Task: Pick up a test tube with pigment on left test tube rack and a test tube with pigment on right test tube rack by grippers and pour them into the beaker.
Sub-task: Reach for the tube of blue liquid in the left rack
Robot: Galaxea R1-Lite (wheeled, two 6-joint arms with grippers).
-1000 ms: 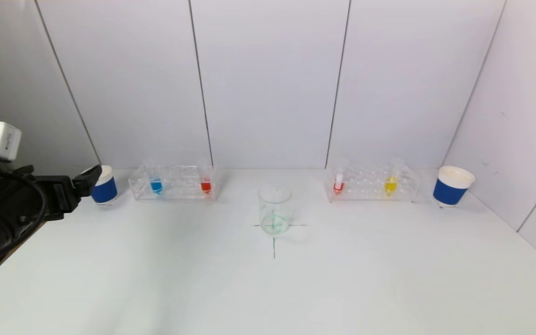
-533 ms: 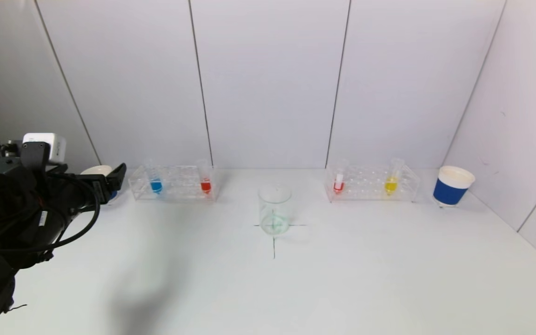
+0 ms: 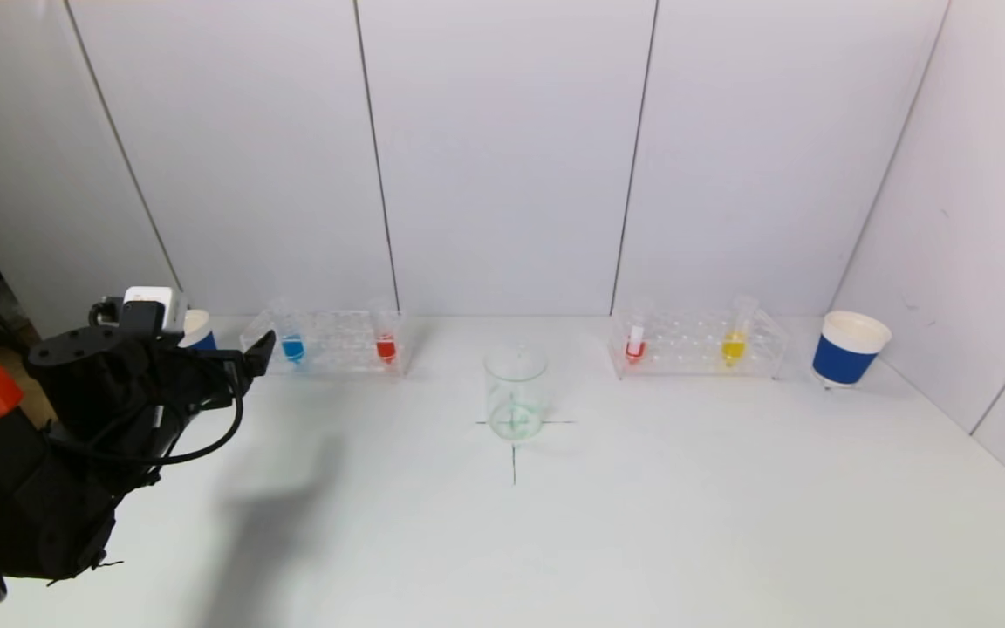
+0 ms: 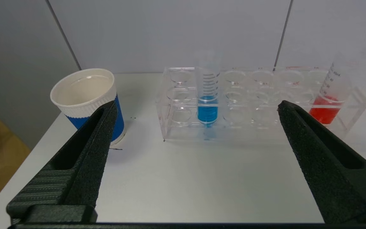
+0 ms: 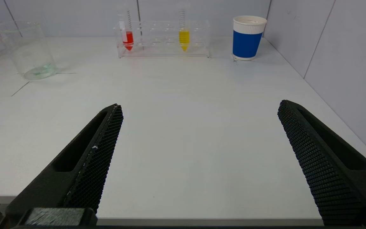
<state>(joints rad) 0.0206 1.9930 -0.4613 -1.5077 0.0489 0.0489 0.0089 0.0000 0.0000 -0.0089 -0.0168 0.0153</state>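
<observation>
Clear racks [image 3: 325, 342] (two), four tubes, perhaps two cups

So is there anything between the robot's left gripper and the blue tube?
No, just bare white table. The left wrist view shows the open left gripper facing the blue tube, standing in its clear rack.

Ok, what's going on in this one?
The left hand, open and empty, is lined up in front of the left rack, facing the blue tube. The right hand is open at the table's near edge, far from the right rack. All four tubes sit in their racks; nothing is being poured into the beaker.
</observation>
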